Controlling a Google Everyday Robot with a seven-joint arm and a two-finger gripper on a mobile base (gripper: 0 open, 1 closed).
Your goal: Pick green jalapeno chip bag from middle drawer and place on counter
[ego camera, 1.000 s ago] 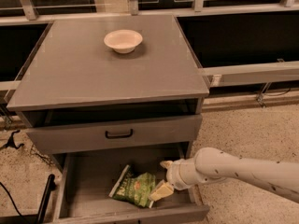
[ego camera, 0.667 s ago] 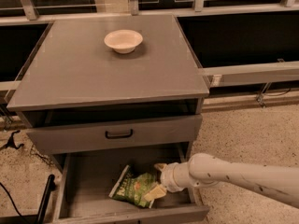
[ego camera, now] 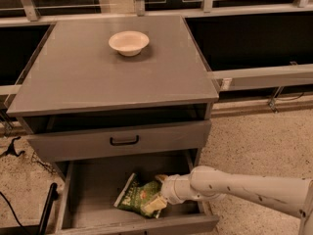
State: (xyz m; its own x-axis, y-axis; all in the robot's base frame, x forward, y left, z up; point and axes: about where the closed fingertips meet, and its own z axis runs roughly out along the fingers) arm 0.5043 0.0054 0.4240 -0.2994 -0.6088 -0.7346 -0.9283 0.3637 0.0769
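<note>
1. As the gripper sits at the right edge of the chip bag, which lies in the open drawer, we judge the grasp in hand.
2. The gripper is part open; we cannot tell its hold.
3. Next: secure grip, lift to the counter.

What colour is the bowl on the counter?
Plain cream, camera view. The bowl sits on the counter; the gripper is at the green bag in the drawer.
</note>
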